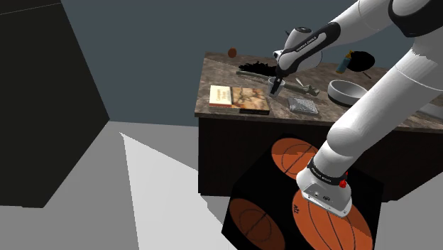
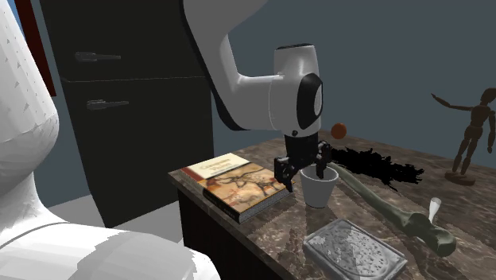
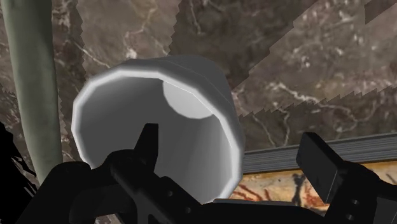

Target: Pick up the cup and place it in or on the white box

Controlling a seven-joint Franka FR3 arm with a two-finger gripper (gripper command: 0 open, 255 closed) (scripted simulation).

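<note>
The hand (image 2: 303,170) is open wide over the white cup (image 2: 318,189), one finger inside its rim and the other outside, gripping nothing. The cup stands upright on the marble bench (image 2: 278,231), just beside the book (image 2: 238,183) at the bench's corner. An olive club (image 2: 389,205) lies near its other side.

Wrist view: one finger of the pincer (image 3: 232,143) covers the cup (image 3: 197,76) at its near rim, and the book (image 3: 273,184) gets cut off at the frame edge. Shoulder view: the arm (image 1: 376,99) hides part of the grey bowl (image 1: 345,90). The round orange thing (image 2: 339,130) on the bench (image 2: 477,223) is too small to tell.
</note>
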